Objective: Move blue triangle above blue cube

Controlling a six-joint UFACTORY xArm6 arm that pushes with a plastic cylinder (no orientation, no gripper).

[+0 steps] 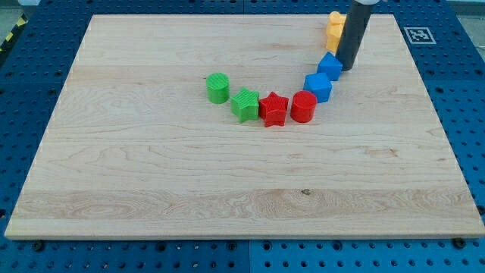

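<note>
Tool tip (348, 68) bare rod, grasping nothing, touching right side of blue triangle (330, 65). Triangle just above blue cube (318, 86) on worktop (151, 182), slightly right.

Two blue blocks (324, 76), two red (288, 108), two green (231, 96), two yellow (336, 30).

Green (218, 88), red (304, 107), yellow blocks (334, 30)
</note>
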